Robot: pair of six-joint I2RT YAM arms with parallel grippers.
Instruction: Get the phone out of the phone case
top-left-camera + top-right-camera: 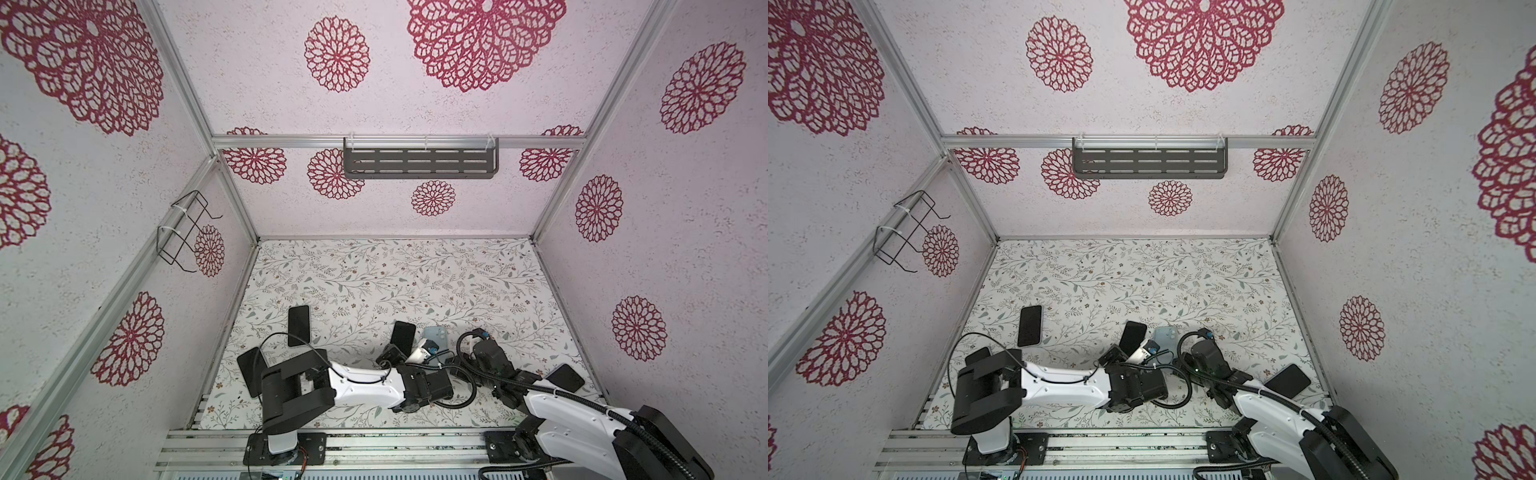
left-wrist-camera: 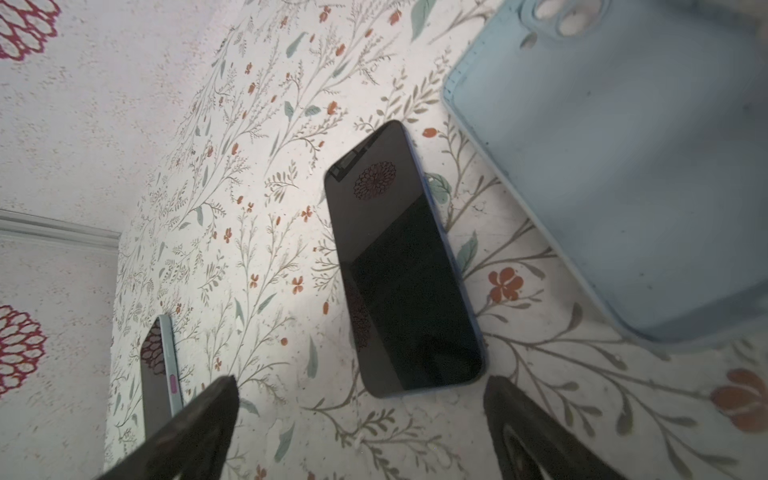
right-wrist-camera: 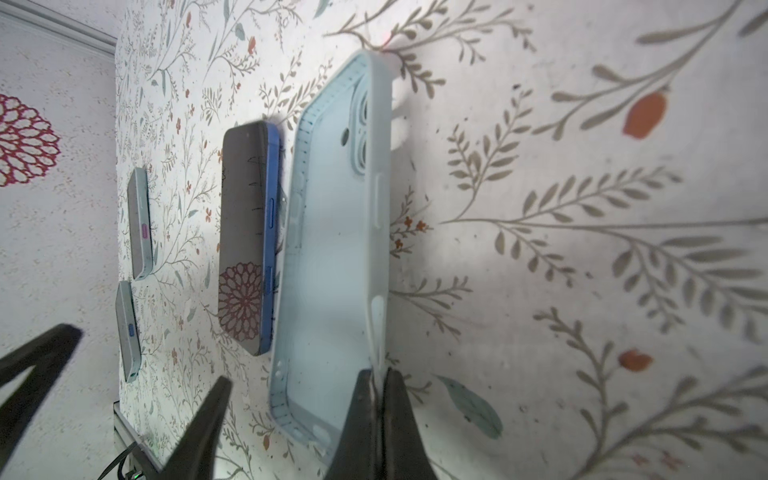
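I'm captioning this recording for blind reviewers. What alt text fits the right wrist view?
The right gripper pinches the rim of an empty light-blue phone case. A blue-edged phone lies screen-up on the floral table beside the case, fully out of it. Two more phones lie farther off.

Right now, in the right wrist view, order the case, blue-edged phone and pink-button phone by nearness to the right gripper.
1. case: rim pinched in the right gripper.
2. blue-edged phone: beside the case.
3. pink-button phone: farthest, beyond the blue-edged phone.
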